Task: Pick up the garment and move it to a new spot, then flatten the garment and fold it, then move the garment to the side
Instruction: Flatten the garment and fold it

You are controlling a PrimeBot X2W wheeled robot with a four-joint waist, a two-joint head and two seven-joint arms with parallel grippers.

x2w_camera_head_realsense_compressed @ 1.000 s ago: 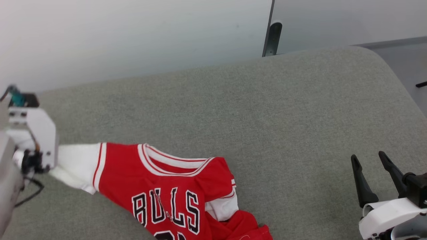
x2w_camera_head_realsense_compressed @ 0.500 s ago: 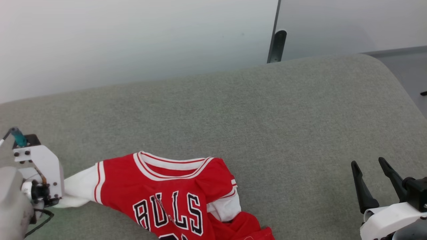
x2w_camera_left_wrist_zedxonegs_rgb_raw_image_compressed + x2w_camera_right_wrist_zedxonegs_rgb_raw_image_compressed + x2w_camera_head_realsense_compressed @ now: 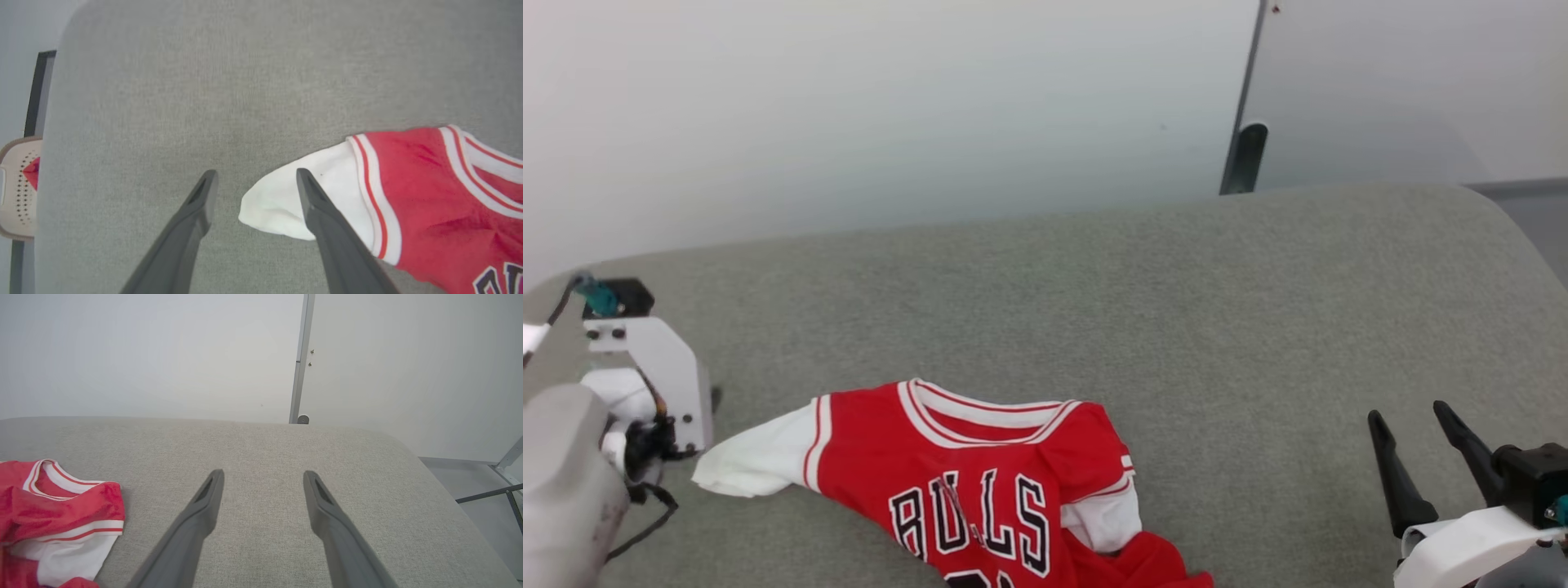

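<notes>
Starting closest in: the right gripper (image 3: 1409,412) sits at the lower right of the head view, fingers spread wide with nothing between them, hovering over bare grey fabric. From its own wrist camera it's the same deal, just open air and desk (image 3: 261,449) under it, well apart from the shirt.

The garment (image 3: 980,457) is lying on the desk toward the near edge, left of centre. It's chest-up with the BULLS lettering showing, and the bottom part runs off the lower edge of the head view, so I can't tell how that end lies. The right-side sleeve is bunched and folded under a bit. The other white sleeve (image 3: 286,204) is stretched out toward the left arm.

The left gripper (image 3: 256,173) is spread apart too, not clamped on anything. The tip of that white sleeve lies flat on the fabric between its fingers, and one finger crosses over the sleeve in the wrist view.

Further back it's just open grey desk, then a pale wall (image 3: 890,114) with a thin metal post (image 3: 1241,155). Off the desk's edge in the left wrist view there's a pale perforated basket (image 3: 16,192) with something red in it.
</notes>
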